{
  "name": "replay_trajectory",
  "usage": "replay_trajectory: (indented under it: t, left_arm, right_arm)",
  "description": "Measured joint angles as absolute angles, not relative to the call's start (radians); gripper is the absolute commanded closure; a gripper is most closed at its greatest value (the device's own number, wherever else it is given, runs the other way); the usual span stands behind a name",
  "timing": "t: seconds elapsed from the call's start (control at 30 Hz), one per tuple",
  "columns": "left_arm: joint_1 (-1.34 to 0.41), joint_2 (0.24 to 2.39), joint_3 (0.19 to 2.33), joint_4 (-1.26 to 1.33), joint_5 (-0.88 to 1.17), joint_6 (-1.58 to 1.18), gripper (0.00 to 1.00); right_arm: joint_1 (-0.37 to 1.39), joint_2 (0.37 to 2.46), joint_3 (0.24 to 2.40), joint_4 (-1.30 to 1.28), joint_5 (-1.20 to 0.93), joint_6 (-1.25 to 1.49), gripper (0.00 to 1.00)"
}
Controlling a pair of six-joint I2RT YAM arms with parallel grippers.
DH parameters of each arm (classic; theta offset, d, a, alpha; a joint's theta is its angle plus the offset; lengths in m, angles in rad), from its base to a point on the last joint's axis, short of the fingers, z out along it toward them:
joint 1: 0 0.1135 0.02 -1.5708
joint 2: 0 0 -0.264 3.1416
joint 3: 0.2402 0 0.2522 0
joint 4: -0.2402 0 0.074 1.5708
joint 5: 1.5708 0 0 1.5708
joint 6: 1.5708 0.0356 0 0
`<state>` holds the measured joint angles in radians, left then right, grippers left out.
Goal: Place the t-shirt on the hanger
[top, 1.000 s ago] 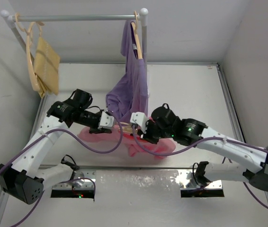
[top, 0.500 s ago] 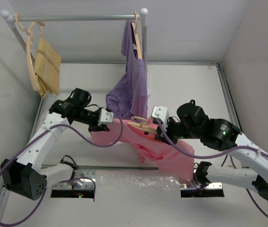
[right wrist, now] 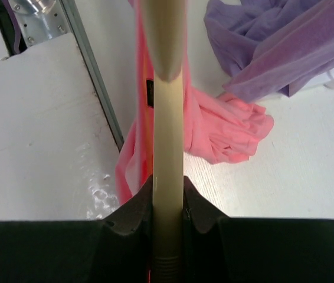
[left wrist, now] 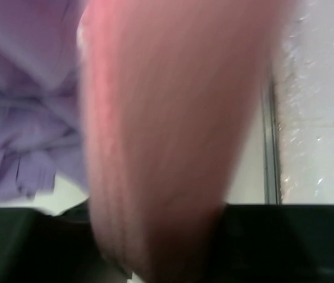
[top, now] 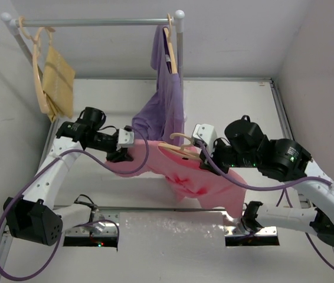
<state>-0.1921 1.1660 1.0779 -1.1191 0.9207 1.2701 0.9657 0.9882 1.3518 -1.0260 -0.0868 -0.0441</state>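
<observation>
Two hands: left hand (top: 125, 150) releases soft pink fabric t-shirt (top: 211, 188), right hand (top: 198, 154) clamps pale curved wooden hanger (top: 176, 147). Thread with fabric taut.

T-shirt (top: 205, 186) betw. L pincer (top: 133, 152) & R pincer (top: 197, 156), hanger (top: 177, 148) atop it, rack (top: 96, 22) behind.

Lifted the t-shirt (top: 208, 183) from a low, crumpled heap beneath the purple shirt (top: 164, 112) into a stretched sheet level with that shirt's hem, one tail now drooping below and to the right of it. Swung the right gripper (top: 202, 158), clamped on the hanger (top: 176, 147), up from under the purple shirt to just right of its hem, bringing the hanger into open view there. Pulled the left gripper (top: 127, 154), releasing pink fabric, slightly leftward, away from the purple shirt.
</observation>
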Motion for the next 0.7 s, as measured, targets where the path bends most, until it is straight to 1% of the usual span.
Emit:
replay_trajectory:
  t: [0.03,0.07,0.2,0.37,0.53,0.7]
  left_arm:
    - [-0.183,1.166,1.084,-1.116,0.911,1.261,0.12]
    - [-0.157,1.168,1.094,-1.116,0.895,1.231,0.0]
    - [-0.073,1.171,1.171,-1.111,0.871,1.136,0.0]
    - [-0.011,1.135,1.322,-1.108,0.848,1.045,0.0]
    - [0.038,1.047,1.47,-1.055,0.758,0.916,0.0]
    - [0.041,0.908,1.518,-0.9,0.688,0.779,0.0]
  right_arm:
    - [0.966,1.009,1.379,-1.05,-0.089,-0.044,1.0]
    - [0.965,1.032,1.417,-1.084,-0.096,-0.044,1.0]
    - [0.965,1.145,1.62,-1.185,-0.175,-0.048,1.0]
    - [0.965,1.279,1.89,-1.291,-0.301,-0.075,1.0]
    - [0.965,1.295,2.021,-1.347,-0.352,-0.102,1.0]
    - [0.965,1.287,2.143,-1.35,-0.367,-0.102,1.0]
